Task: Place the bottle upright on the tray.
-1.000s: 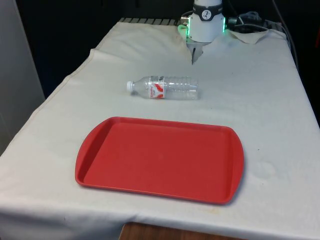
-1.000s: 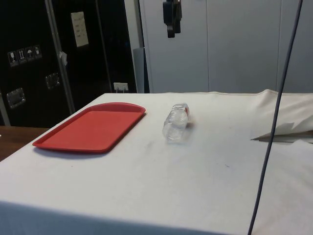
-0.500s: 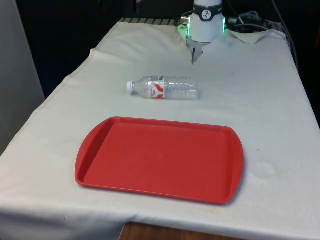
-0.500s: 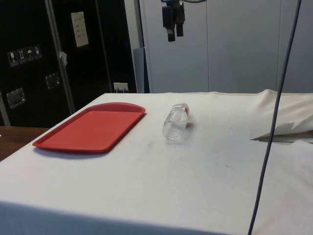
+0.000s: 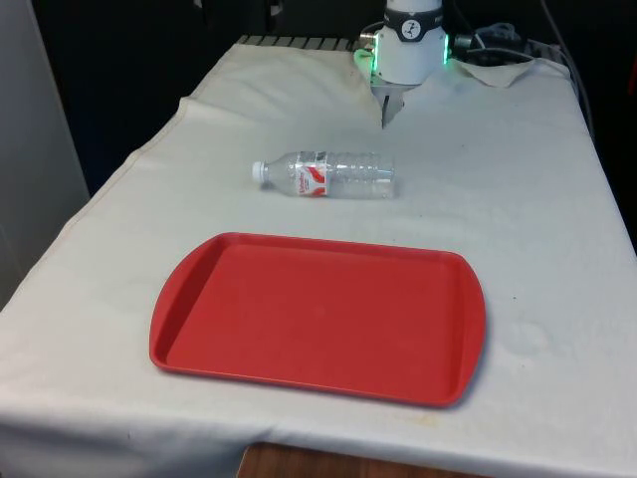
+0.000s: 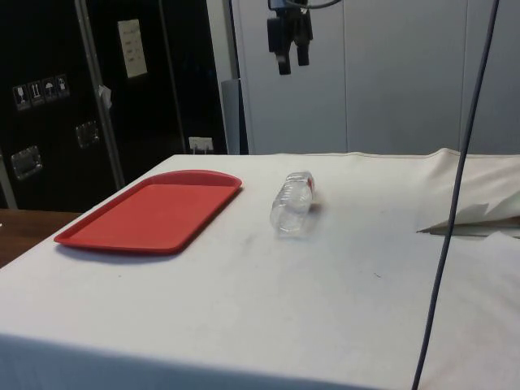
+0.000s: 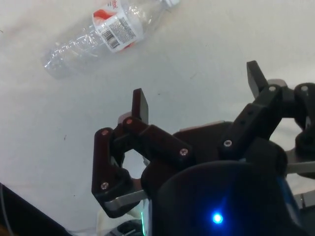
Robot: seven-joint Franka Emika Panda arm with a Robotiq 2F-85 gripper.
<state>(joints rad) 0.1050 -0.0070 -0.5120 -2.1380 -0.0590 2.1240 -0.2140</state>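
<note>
Turned at the wrist since 1 s ago, side view now showing both fingers (image 6: 291, 58) spread wide, nothing held, high above surface (image 6: 341, 268). Bottle (image 6: 292, 204) below, well apart, lying flat, untouched; long axis across front view, cap toward front view's left. Tray (image 5: 318, 317) just in front of bottle, near edge. Count: 1 bottle, 1 tray, 1 arm.

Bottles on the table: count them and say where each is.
1. The clear plastic bottle lies on its side on the white cloth, beyond the red plastic tray.
</note>
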